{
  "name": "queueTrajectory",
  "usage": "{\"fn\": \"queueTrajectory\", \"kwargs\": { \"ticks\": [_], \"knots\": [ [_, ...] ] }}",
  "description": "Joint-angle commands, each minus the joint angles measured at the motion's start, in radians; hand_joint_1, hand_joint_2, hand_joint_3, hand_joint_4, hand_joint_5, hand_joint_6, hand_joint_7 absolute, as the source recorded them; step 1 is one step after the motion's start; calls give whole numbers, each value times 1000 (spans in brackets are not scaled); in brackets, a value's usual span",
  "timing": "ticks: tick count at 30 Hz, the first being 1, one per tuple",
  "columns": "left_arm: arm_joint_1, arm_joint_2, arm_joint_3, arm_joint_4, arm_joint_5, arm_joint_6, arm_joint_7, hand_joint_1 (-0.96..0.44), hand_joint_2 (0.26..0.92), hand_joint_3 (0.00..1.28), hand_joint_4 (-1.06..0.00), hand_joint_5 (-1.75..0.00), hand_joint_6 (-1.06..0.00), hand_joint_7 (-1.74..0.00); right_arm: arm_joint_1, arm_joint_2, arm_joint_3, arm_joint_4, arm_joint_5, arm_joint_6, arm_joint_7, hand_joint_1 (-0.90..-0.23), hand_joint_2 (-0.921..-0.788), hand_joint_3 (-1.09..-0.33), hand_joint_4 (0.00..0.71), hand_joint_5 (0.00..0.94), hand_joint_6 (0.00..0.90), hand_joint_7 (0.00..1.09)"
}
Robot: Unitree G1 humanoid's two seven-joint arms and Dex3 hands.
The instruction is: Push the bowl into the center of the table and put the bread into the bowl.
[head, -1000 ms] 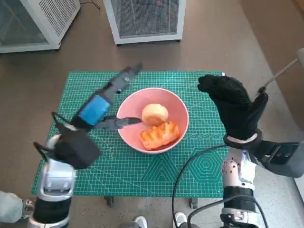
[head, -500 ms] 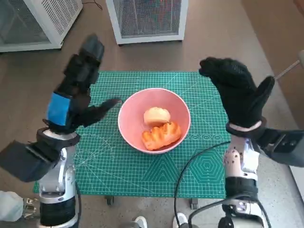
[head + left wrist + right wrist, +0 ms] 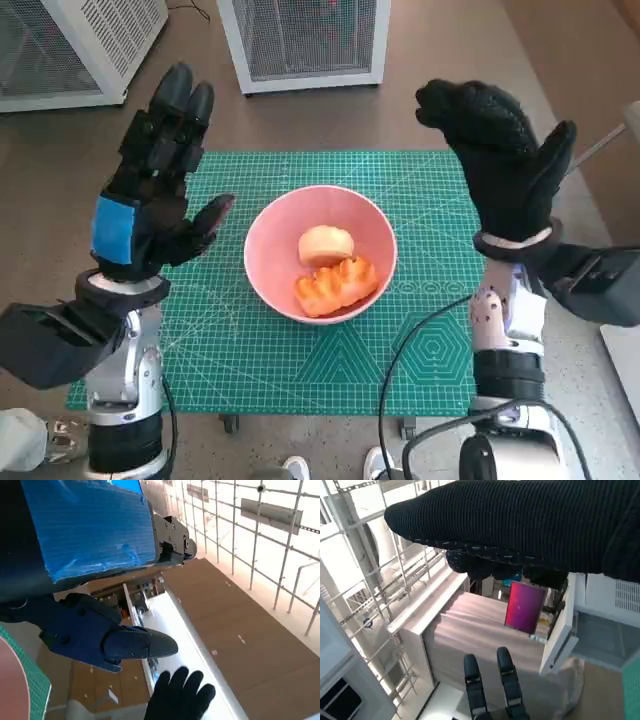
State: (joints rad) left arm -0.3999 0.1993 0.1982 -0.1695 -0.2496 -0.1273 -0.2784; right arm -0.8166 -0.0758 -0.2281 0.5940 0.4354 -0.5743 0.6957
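two empty spread hands, left hand (image 3: pixel 150 205) and right hand (image 3: pixel 500 170), beside bowl (image 3: pixel 270 285) with bread (image 3: pixel 335 283); wrist views out across the room

Both arms come up from below, one on each side. The left hand (image 3: pixel 152 190) is held up high with its black fingers (image 3: pixel 170 110) spread and pointing up, and the blue tape on its back shows. It holds nothing. The right hand (image 3: pixel 497 165) in the black glove is held up too, fingers apart, and it holds nothing.
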Motion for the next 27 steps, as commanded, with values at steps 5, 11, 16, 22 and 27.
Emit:
{"fn": "queueTrajectory", "kwargs": {
  "ticks": [5, 11, 16, 22, 27],
  "knots": [
    [-38, 18, -5, 14, -38, 13, -22, -611, 921, 320, -179, -21, -242, -109, -11, -8, 11, 34, -39, -13, -33, -601, -921, -659, 237, 0, 365, 8],
    [-66, 20, -4, 33, -59, 15, -34, -609, 921, 315, -184, -20, -243, -111, -14, -11, 14, 34, -54, -14, -50, -613, -921, -661, 237, 0, 368, 9],
    [-91, 23, -8, 42, -54, 26, -26, -611, 921, 308, -193, -21, -246, -114, -18, -10, 18, 39, -63, -14, -60, -616, -921, -658, 235, 0, 369, 10],
    [-119, 24, -24, 57, -25, 30, -13, -624, 921, 298, -203, -21, -250, -116, -22, -5, 24, 55, -70, -15, -69, -629, -921, -652, 232, 0, 375, 13],
    [-137, 27, -38, 69, 0, 23, -7, -645, 921, 306, -210, -21, -250, -116, -18, 1, 28, 62, -75, -16, -74, -635, -921, -640, 233, 1, 390, 21]
  ]
}}
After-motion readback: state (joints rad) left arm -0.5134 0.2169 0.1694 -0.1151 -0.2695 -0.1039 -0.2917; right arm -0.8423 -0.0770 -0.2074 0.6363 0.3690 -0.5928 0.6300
